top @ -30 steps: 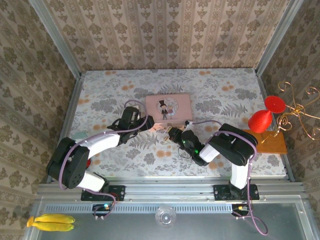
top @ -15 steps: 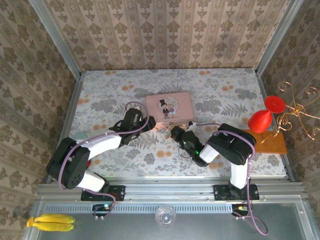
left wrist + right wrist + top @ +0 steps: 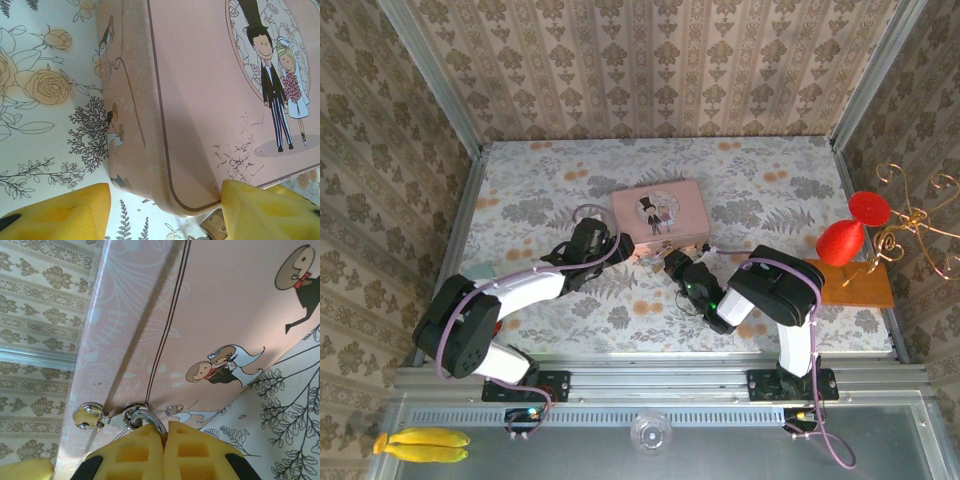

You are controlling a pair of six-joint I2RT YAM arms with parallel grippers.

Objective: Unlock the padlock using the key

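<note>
One padlock (image 3: 151, 421) points shackle-first at the pink tin's (image 3: 200, 315) clasp (image 3: 88, 417).

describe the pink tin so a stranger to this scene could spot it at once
On the floral-clothed table, look at its middle. The pink tin lies flat there, a rectangular box with a cartoon bride and groom on its lid, unlike the red ornament at the right edge.

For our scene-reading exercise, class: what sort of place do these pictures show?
Probably a staged robot test booth: wallpaper panels in metal framing, a floral-covered table, and a left arm and right arm bolted to an aluminium rail.
</note>
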